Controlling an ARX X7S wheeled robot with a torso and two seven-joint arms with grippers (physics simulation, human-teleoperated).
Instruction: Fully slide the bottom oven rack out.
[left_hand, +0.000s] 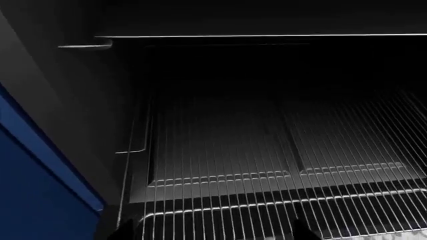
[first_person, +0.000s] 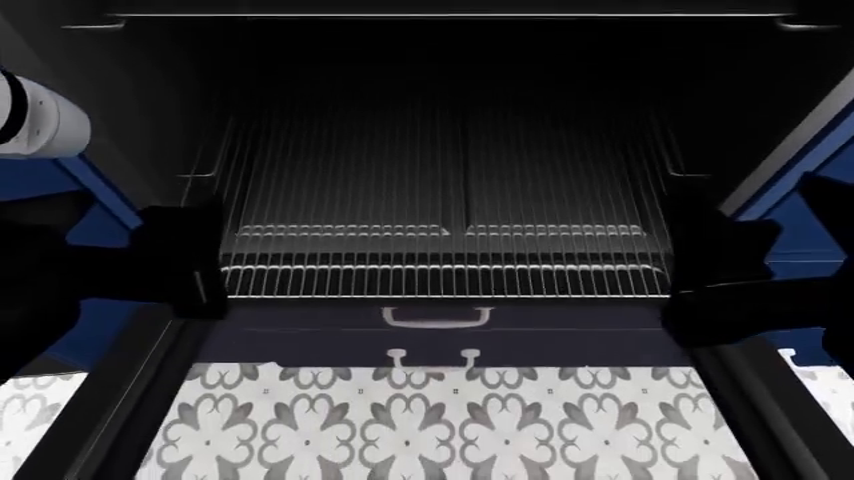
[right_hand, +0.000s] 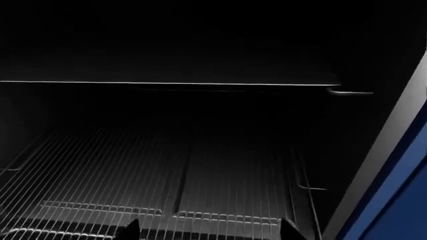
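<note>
The oven (first_person: 160, 120) has a black interior and its drop-down glass door (first_person: 747, 400) lies open below. The bottom oven rack (first_person: 441, 230), a wide grid of thin silver wires, sits inside with its front bar near the oven mouth. My left gripper (first_person: 200, 265) is at the rack's front left corner and my right gripper (first_person: 687, 275) at its front right corner. In the left wrist view the gripper (left_hand: 213, 235) is open, dark fingertips (left_hand: 123, 234) wide apart over the rack (left_hand: 267, 165). The right gripper (right_hand: 210, 232) is open too, over the rack (right_hand: 167, 190). Neither holds anything.
Navy blue cabinets flank the oven on the left (left_hand: 33, 190) and on the right (right_hand: 400, 200). A navy drawer front with a white handle (first_person: 438, 317) sits under the oven mouth. A thin bright edge (left_hand: 267, 35) runs across the cavity higher up. Patterned floor tiles (first_person: 427, 430) show through the door glass.
</note>
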